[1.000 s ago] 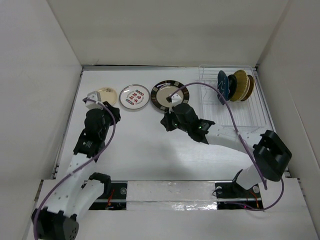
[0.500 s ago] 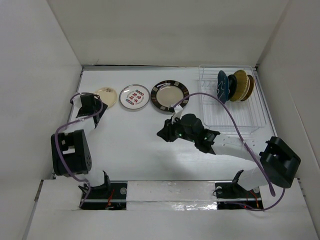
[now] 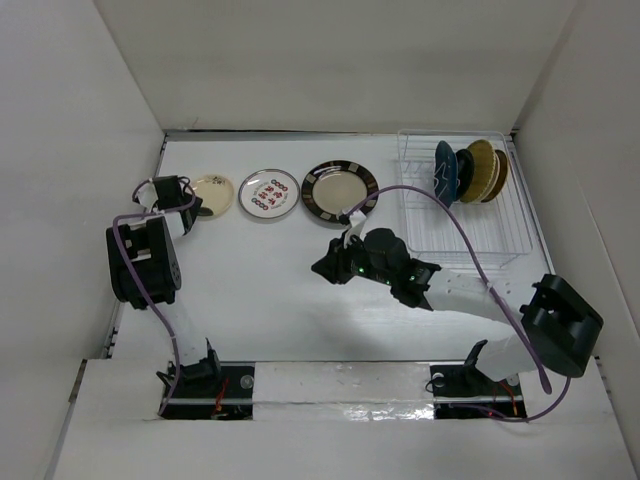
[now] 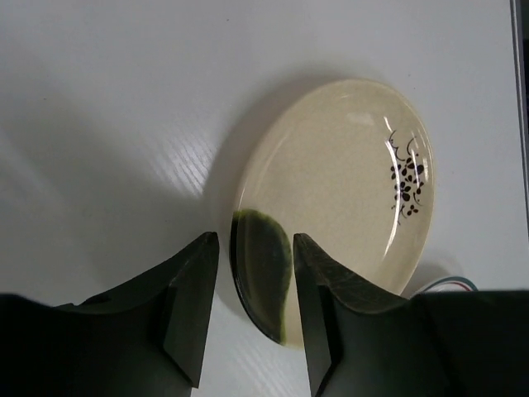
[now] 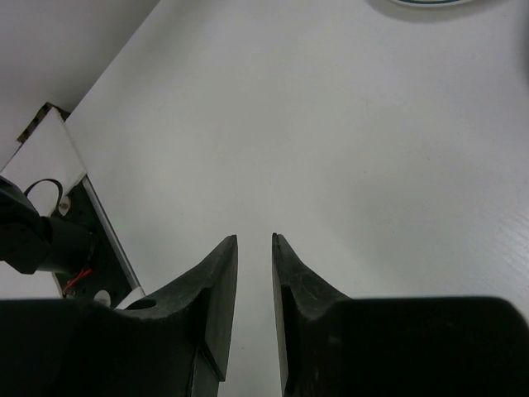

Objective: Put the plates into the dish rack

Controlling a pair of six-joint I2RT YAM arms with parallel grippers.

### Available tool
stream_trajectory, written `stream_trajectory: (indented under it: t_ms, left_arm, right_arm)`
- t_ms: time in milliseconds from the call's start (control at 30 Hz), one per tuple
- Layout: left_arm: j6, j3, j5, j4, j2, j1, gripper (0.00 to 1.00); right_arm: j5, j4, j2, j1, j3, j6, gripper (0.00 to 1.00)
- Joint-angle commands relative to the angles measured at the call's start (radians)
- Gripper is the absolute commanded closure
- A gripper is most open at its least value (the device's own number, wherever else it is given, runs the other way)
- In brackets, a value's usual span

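A cream plate (image 3: 213,193) with a black flower mark lies flat at the back left; it also shows in the left wrist view (image 4: 339,190). My left gripper (image 3: 168,190) (image 4: 256,244) is open, its jaws on either side of that plate's near rim with a gap on both sides. A white plate with red marks (image 3: 271,192) and a black-rimmed cream plate (image 3: 340,188) lie to its right. The white wire dish rack (image 3: 470,235) holds a blue plate (image 3: 446,172), a dark plate (image 3: 466,172) and a woven yellow plate (image 3: 483,170) upright. My right gripper (image 3: 328,266) (image 5: 254,240) is empty over bare table, jaws almost together.
White walls enclose the table on the left, back and right. The left arm (image 3: 145,265) is folded close to the left wall. A purple cable (image 3: 440,215) loops from the right arm over the rack's front. A metal strip with brackets (image 3: 340,385) runs along the near edge.
The left arm has folded back toward the left wall, with its gripper shifting to the cream plate's left rim. The right gripper has drawn back from the black-rimmed plate toward the near side.
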Motion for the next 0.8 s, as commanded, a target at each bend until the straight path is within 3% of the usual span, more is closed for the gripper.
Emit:
stream_trajectory:
  t_ms: [0, 167, 200, 233, 400, 533, 767]
  left_arm:
    - [-0.028, 0.044, 0.020, 0.037, 0.026, -0.003, 0.63]
    - [-0.043, 0.050, 0.045, 0.065, 0.059, -0.003, 0.80]
    - [-0.048, 0.044, 0.051, 0.077, 0.058, -0.003, 0.93]
    - [-0.052, 0.026, 0.058, 0.091, 0.050, -0.003, 0.99]
    - [-0.007, -0.015, 0.028, 0.128, -0.023, 0.016, 1.00]
    - [0.059, -0.061, -0.003, 0.135, -0.181, 0.025, 1.00]
    - [0.156, -0.187, 0.032, 0.189, -0.526, 0.025, 1.00]
  right_arm:
    - [-0.007, 0.067, 0.007, 0.009, 0.010, 0.004, 0.71]
    - [0.004, 0.067, 0.029, 0.009, 0.013, 0.004, 0.71]
    - [0.007, 0.067, 0.032, 0.009, 0.015, 0.004, 0.71]
    - [0.009, 0.067, 0.033, 0.009, 0.015, 0.004, 0.71]
    - [0.021, 0.061, 0.042, -0.010, 0.015, 0.000, 0.71]
    - [0.021, 0.064, 0.039, -0.021, 0.010, 0.000, 0.70]
    - [0.015, 0.073, 0.016, -0.062, 0.014, 0.010, 0.32]
